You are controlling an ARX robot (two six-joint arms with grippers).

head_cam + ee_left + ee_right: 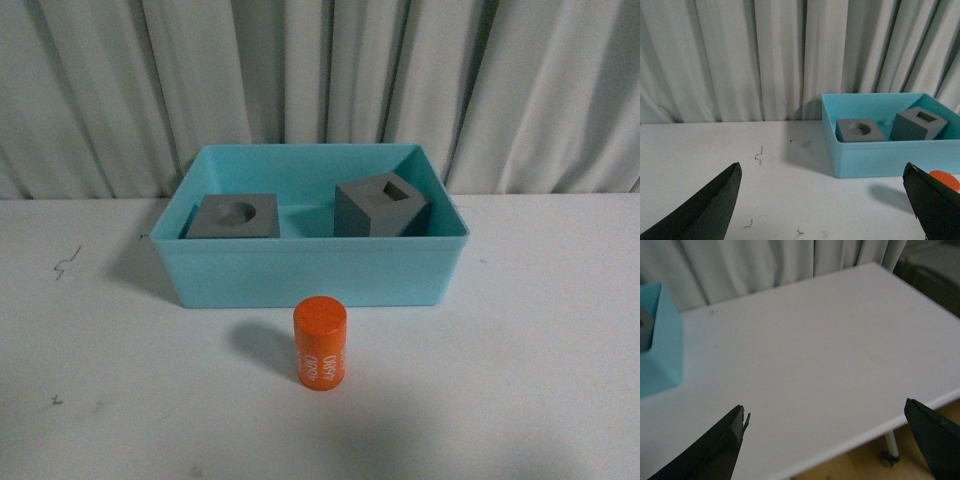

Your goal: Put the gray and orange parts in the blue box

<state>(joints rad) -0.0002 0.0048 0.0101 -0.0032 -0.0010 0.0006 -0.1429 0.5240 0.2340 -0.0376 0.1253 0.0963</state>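
Note:
The blue box (310, 275) stands mid-table near the curtain. Inside it lie two gray cubes: the one with a round recess (233, 217) at the left, the one with a square recess (380, 207) tilted at the right. An orange cylinder (320, 343) with white lettering stands upright on the table just in front of the box. Neither arm shows in the front view. My left gripper (822, 172) is open over bare table, left of the box (880, 155); both cubes (860, 130) (918, 124) and the cylinder's edge (946, 179) show there. My right gripper (825, 415) is open above the table's right part.
A white table (540, 350) carries everything, with small dark scuffs (759, 155) at the left. A pleated grey curtain (320, 70) hangs behind. The table's right edge and a leg (890, 447) show in the right wrist view, with a box corner (662, 350).

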